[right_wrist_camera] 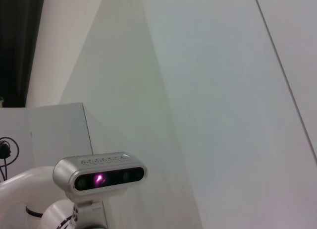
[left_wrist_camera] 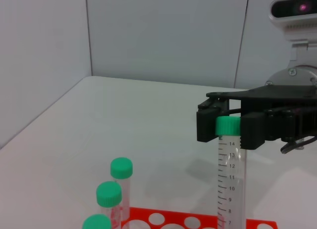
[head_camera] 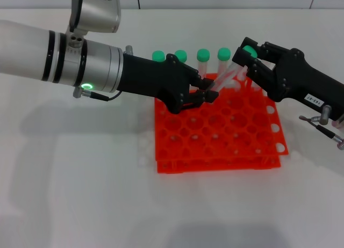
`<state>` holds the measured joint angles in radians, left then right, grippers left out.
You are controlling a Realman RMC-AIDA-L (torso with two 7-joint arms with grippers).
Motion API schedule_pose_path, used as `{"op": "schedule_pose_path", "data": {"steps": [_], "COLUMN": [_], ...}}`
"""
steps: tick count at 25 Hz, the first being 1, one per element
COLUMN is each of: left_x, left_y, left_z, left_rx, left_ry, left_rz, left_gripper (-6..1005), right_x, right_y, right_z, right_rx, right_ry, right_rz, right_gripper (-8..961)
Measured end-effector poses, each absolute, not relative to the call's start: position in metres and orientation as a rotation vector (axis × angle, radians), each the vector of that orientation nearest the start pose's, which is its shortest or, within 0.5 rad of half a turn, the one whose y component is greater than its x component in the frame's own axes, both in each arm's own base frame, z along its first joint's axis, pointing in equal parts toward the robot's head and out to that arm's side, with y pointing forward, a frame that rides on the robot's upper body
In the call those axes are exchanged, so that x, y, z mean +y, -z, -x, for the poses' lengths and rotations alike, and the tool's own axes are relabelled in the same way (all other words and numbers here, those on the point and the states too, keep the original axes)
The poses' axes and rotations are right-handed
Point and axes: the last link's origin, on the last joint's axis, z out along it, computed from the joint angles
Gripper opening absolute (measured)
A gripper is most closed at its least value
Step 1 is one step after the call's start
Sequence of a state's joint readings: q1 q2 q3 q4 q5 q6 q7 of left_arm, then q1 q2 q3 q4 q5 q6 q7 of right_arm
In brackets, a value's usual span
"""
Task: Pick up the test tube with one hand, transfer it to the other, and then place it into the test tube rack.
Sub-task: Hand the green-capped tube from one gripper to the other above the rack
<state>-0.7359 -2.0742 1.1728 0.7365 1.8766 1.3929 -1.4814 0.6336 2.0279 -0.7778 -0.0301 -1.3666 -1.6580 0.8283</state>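
Note:
The test tube [head_camera: 228,72], clear with a green cap, hangs tilted over the back of the orange-red test tube rack [head_camera: 215,163]. My right gripper [head_camera: 245,55], the one with the white label, is shut on its cap. My left gripper [head_camera: 210,89], on the arm with the green ring, is closed around the tube's lower end. The left wrist view shows the tube [left_wrist_camera: 231,184] with the right gripper [left_wrist_camera: 228,132] clamped on the cap, above the rack [left_wrist_camera: 188,222]. Neither gripper nor the tube appears in the right wrist view.
Several other green-capped tubes [head_camera: 203,55] stand in the rack's back row, just behind both grippers; three of them [left_wrist_camera: 121,168] show in the left wrist view. White table [head_camera: 80,194] surrounds the rack. The left arm's wrist camera [right_wrist_camera: 100,176] shows in the right wrist view.

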Motion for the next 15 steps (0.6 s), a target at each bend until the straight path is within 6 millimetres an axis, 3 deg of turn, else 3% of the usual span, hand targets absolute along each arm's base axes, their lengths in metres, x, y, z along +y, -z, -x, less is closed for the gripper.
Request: {"op": "schedule_pose_path", "data": {"steps": [4,15], "left_x": [0.3716,0.3752], "left_y": [0.0484,0.0502], "left_z": [0.1579,0.156], "left_rx": [-0.185,-0.325], "left_ry": [0.449,0.422], "left_rz": [3.01,2.999], "left_gripper": [206,208], "right_x": [0.3215,0.3212], "right_y": [0.0255,0.0252], "right_z": [-0.2275,-0.2278], "right_rx": [0.435,0.435], "right_ry": [-1.363,-1.365], "right_rz": [2.34,2.338], "right_gripper": [256,256]}}
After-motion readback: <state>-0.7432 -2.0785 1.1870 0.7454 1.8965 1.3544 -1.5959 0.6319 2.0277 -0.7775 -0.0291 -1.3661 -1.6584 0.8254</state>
